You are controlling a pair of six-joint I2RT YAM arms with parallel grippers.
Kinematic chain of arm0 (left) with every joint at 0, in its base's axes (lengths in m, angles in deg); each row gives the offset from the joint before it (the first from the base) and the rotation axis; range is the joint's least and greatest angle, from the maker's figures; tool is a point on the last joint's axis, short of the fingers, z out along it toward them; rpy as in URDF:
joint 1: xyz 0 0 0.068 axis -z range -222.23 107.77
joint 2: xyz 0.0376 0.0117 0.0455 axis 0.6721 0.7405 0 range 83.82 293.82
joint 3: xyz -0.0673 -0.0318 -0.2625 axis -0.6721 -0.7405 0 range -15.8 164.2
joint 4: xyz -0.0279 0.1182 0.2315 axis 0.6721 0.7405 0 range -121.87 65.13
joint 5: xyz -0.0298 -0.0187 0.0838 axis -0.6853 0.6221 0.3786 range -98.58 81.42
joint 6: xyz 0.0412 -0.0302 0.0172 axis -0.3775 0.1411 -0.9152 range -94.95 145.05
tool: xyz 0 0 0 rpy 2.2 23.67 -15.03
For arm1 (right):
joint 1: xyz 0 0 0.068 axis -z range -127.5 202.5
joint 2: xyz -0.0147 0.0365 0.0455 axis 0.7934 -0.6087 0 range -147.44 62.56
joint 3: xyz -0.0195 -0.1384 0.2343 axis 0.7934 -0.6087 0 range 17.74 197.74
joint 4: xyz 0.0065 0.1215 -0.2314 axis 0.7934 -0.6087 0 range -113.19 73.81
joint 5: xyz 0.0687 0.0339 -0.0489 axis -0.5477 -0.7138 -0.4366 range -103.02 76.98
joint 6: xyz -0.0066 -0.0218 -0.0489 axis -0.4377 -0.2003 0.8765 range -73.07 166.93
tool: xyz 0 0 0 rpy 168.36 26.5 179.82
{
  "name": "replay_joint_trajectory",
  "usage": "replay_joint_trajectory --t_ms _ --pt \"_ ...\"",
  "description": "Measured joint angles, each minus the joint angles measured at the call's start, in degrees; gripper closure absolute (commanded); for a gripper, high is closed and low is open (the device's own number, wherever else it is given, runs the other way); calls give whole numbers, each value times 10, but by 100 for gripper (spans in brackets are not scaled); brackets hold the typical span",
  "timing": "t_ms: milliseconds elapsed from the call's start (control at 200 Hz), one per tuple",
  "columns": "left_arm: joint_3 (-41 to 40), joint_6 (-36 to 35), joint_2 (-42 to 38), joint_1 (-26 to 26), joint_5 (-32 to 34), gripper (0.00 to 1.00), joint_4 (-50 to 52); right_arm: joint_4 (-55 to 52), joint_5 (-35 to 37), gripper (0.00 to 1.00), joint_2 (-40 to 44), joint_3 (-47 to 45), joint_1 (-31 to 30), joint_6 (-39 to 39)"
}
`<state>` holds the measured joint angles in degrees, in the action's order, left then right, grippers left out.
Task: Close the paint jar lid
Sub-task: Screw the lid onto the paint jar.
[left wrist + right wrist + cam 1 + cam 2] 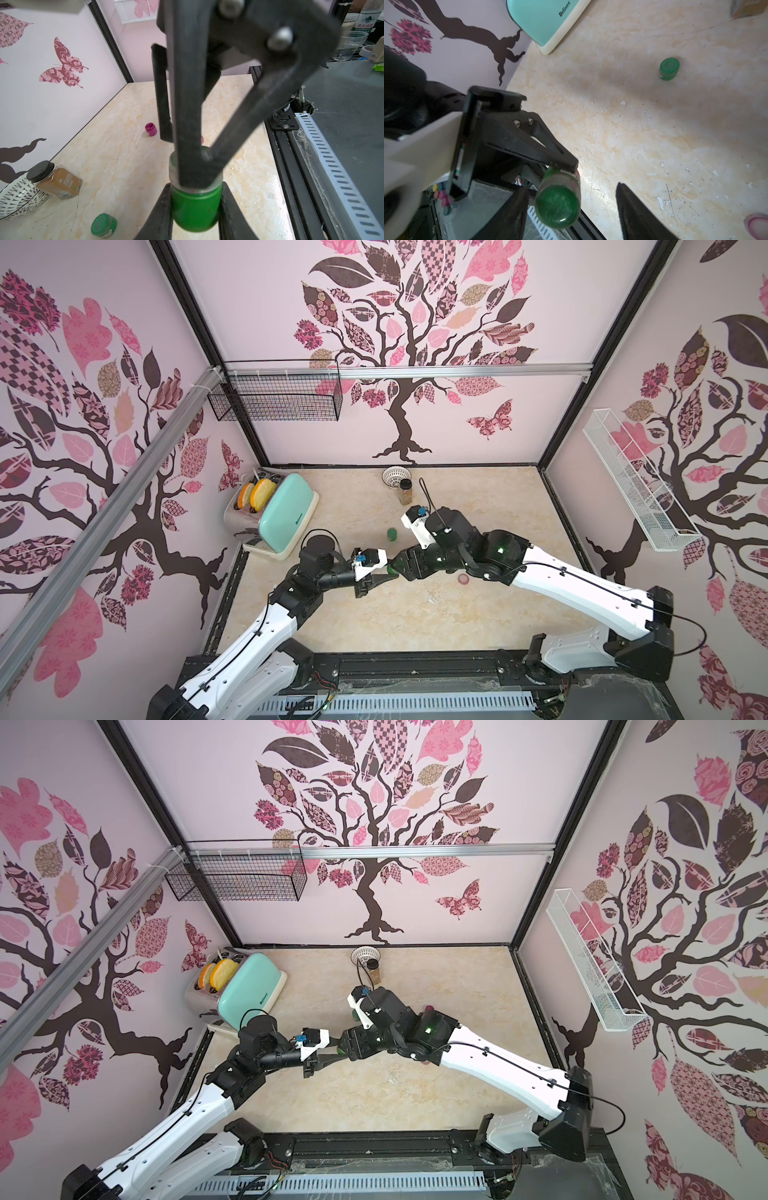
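A small green paint jar (195, 207) lies on its side above the table, held across its body by my left gripper (195, 193), which is shut on it. Its lid (557, 205) sits on the mouth, facing my right wrist camera. My right gripper (571, 187) stands open around the lid end: one finger is close beside the lid, the other well apart from it. A right finger (187, 124) hides most of the lid in the left wrist view. In both top views the two grippers meet tip to tip over the middle of the table, with the jar (392, 570) (340, 1050) between them.
A second green jar (392, 534) stands closed on the table behind the grippers. A magenta jar (150, 129) and a loose pink lid (463, 579) lie towards the right. A spice jar (405, 491) and a white bowl (395, 476) stand at the back. A mint bread box (286, 510) and a toaster (249, 502) stand at the left.
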<state>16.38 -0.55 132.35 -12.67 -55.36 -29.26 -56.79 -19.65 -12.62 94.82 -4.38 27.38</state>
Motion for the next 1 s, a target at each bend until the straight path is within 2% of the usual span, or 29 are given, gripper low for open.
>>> replay_joint_trajectory --t_ms 215,410,550,755,1000 --pt "1 -2 5 0 -18 82 -1 7 -58 26 71 -11 39 204" --pt "2 -2 11 0 -36 82 0 7 -128 31 80 -40 35 388" --pt "3 -2 13 0 -45 82 0 -6 -141 31 73 -58 27 488" --pt "4 -2 13 0 -51 82 0 -1 -145 37 54 -59 18 568" --pt "4 -2 16 0 -54 82 5 -1 -153 50 20 -50 16 598"
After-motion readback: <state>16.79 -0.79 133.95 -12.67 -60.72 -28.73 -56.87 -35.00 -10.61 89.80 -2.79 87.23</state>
